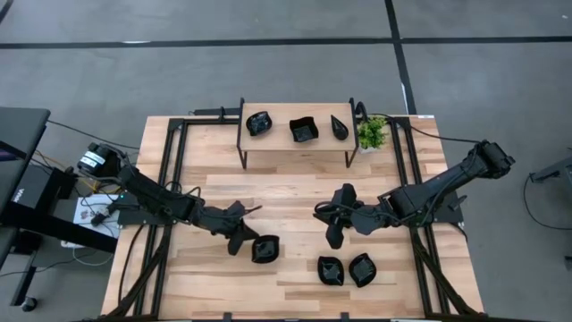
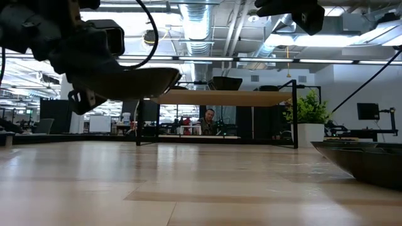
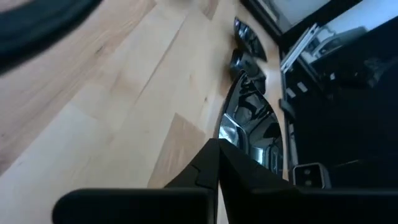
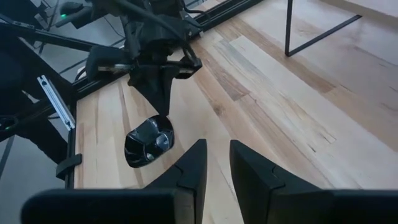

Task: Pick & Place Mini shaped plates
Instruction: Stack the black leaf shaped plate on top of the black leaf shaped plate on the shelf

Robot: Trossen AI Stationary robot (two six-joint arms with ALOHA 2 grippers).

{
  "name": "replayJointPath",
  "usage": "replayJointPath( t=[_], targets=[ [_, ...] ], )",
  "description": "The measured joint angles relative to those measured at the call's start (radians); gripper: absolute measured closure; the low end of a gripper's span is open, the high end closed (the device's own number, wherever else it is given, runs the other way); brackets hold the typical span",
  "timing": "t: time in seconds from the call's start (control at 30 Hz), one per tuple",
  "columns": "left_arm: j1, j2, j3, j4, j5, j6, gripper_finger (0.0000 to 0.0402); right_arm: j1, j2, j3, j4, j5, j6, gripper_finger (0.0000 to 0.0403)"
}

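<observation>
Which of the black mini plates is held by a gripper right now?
The plate at the left gripper, lifted off the table. The two plates near the table's front edge and the three plates on the raised shelf lie free.

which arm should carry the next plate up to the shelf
Left. Its gripper is shut on a plate, lifted off the table in the low view. The right gripper is open and holds nothing, apart from the two plates near it.
</observation>
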Motion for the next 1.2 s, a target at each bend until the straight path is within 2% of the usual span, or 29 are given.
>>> replayJointPath(
  t=[0.47, 0.7, 0.93, 1.2],
  targets=[
    [-0.001, -0.001, 0.000, 0.042, -0.026, -0.004, 0.0395, 0.000, 0.000, 0.000, -0.005, -0.024, -0.014, 0.0338],
    [-0.001, -0.001, 0.000, 0.104, -0.041, -0.016, 0.0395, -0.002, 0.000, 0.000, -0.005, -0.024, -0.072, 0.0338],
    [-0.001, -0.001, 0.020, 0.113, -0.083, -0.034, 0.0395, -0.003, -0.025, 0.000, 0.002, -0.025, -0.186, 0.0338],
    [-0.001, -0.001, 0.069, 0.116, -0.189, -0.031, 0.0395, -0.003, -0.171, 0.000, 0.000, -0.024, -0.396, 0.0338]
  ],
)
